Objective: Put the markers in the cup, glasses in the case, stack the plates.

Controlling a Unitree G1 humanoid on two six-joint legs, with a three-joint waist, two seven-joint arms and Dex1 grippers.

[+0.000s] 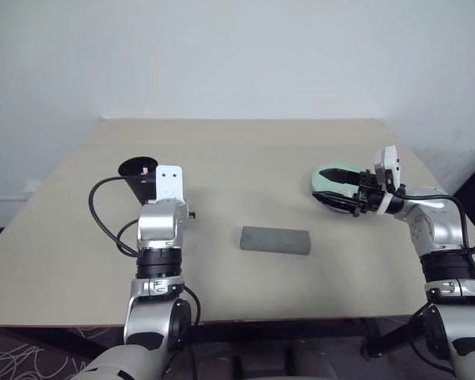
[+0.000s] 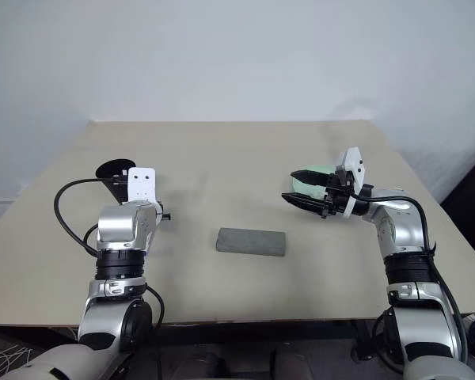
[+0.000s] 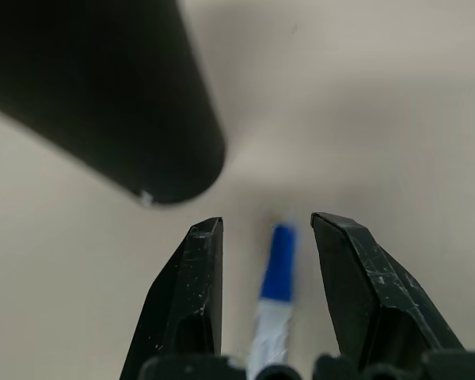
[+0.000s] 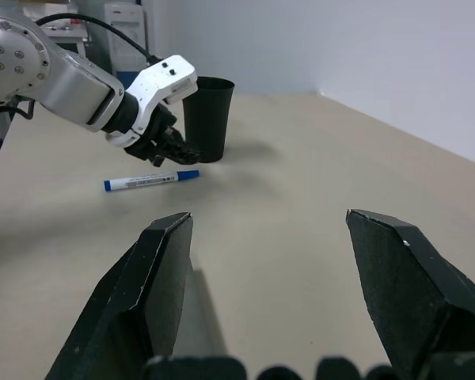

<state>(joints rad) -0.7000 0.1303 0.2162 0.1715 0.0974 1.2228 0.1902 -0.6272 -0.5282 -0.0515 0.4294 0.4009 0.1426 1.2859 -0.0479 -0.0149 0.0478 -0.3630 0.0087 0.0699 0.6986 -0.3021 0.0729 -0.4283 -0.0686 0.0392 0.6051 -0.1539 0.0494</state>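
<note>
On the left side of the table (image 1: 245, 150), a marker (image 4: 150, 181) lies flat just near of the black cup (image 4: 207, 117), which stands upright. The left gripper (image 4: 174, 150) hangs directly over the marker's blue-capped end, fingers pointing down at it. In the left wrist view the blue cap (image 3: 280, 263) sits in the gap between the two black fingers (image 3: 191, 301), touching neither, with the cup's base close beside them. The jaws are spread partway and hold nothing. Printing runs along the marker's white body, but it is too small to read.

The right gripper (image 2: 305, 196) is held level on the right side of the table, pointing left, over the pale green plate (image 2: 315, 180). Whether a second plate lies under that one cannot be told. Its fingers (image 4: 146, 293) stand wide apart with nothing between them.

The grey case (image 1: 275, 240) lies closed in the middle of the table, near its front edge, well apart from both grippers.
</note>
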